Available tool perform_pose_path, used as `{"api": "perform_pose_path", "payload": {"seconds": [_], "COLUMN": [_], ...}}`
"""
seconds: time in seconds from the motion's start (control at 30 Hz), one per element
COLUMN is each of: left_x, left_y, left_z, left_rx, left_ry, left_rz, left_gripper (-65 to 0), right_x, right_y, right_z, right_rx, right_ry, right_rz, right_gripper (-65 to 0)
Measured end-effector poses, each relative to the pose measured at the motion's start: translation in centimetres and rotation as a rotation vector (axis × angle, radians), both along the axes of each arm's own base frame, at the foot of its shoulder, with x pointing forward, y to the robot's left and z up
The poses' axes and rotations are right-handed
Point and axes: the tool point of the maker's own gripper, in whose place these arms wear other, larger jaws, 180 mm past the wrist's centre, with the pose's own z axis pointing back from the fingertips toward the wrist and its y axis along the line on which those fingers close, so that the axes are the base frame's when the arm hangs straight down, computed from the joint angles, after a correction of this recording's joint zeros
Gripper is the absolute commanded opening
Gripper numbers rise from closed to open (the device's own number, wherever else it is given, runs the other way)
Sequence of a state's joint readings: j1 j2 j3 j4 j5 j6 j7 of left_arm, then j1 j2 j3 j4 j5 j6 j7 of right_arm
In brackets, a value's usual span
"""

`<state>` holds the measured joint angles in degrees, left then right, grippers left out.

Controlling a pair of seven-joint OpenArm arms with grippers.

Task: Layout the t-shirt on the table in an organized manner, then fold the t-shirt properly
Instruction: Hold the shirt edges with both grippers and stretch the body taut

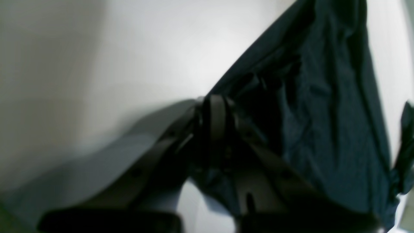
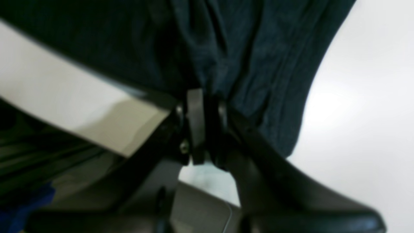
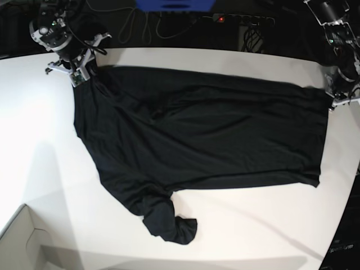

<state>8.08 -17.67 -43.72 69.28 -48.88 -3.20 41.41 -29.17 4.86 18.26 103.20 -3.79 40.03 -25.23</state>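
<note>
The thin black fabric t-shirt (image 3: 197,140) lies spread across the large white desk (image 3: 253,230), stretched between the two hands. The left hand (image 1: 215,106) is clenched on the shirt's edge; the right hand (image 2: 202,103) likewise pinches bunched cloth at the opposite end. One sleeve lies crumpled, well apart from both.
</note>
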Motion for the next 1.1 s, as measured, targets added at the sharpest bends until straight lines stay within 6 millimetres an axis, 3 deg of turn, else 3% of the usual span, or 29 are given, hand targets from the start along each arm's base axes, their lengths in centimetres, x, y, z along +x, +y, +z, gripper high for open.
{"api": "perform_pose_path", "payload": {"seconds": [0.17,0.33,0.87,0.97,1.1], "left_x": [-1.5,-2.6,-2.5,-2.5,-2.5], "left_y": [0.5,2.4,2.5,2.5,2.5], "left_z": [0.5,1.2,1.3,1.3,1.3], "left_rx": [0.025,0.038,0.039,0.039,0.039], "left_ry": [0.024,0.011,0.009,0.009,0.009], "left_rz": [0.001,0.067,0.069,0.069,0.069], "left_gripper": [-65.0,-65.0,-64.7,-59.5,-46.0], "right_x": [-0.4,-1.4,-2.2,-2.2,-2.3], "right_y": [0.0,0.0,0.1,0.1,0.1], "right_z": [-0.1,-0.6,-0.7,-0.8,-0.8], "right_rx": [-0.001,0.0,0.005,0.004,0.005], "right_ry": [0.009,0.035,0.047,0.049,0.049], "right_rz": [0.001,0.001,0.002,0.002,0.002], "right_gripper": [-62.7,-62.7,-62.7,-62.7,-61.2]}}
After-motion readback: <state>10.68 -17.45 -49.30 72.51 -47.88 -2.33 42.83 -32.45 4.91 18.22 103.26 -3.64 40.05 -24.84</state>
